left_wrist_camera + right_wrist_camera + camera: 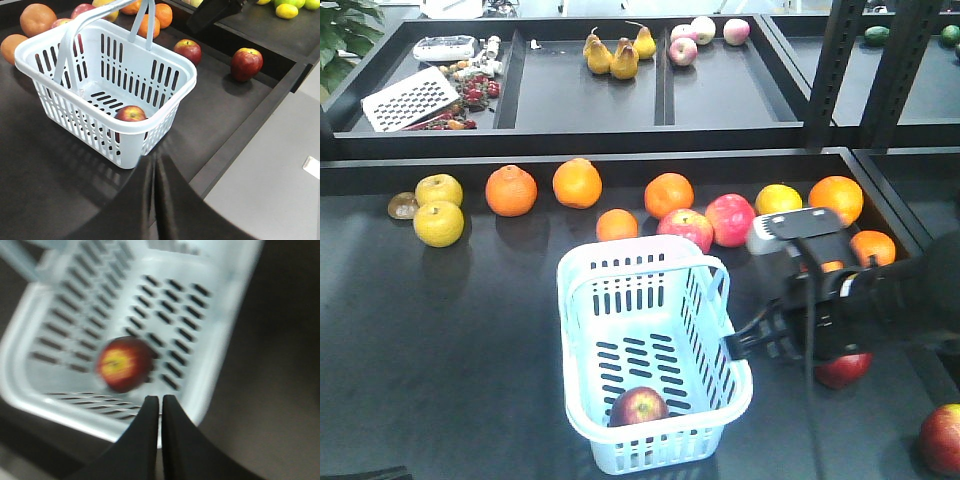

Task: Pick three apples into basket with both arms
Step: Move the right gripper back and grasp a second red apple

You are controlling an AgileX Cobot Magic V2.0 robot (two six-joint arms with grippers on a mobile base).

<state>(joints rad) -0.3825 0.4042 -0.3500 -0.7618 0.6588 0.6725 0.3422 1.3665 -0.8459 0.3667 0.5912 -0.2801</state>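
Note:
The pale blue-white basket (660, 450) stands mid-table with one dark red apple (638, 406) lying in its near end; that apple (130, 113) shows in the left wrist view and, blurred, as the apple (122, 364) in the right wrist view. Two more dark red apples (188, 50) (246, 63) lie on the table to the basket's right; one (842, 370) is half hidden under my right arm. My right gripper (732, 347) (160, 399) is shut and empty at the basket's right rim. Shut and empty too, my left gripper (155, 160) hangs just off the basket's (75, 110) near corner.
Oranges (511, 190), yellow fruit (438, 222) and pinker apples (686, 226) line the table's far side behind the basket. Raised back trays hold pears (612, 55) and a grater (408, 98). The table's raised edge (260, 120) runs close to my left gripper.

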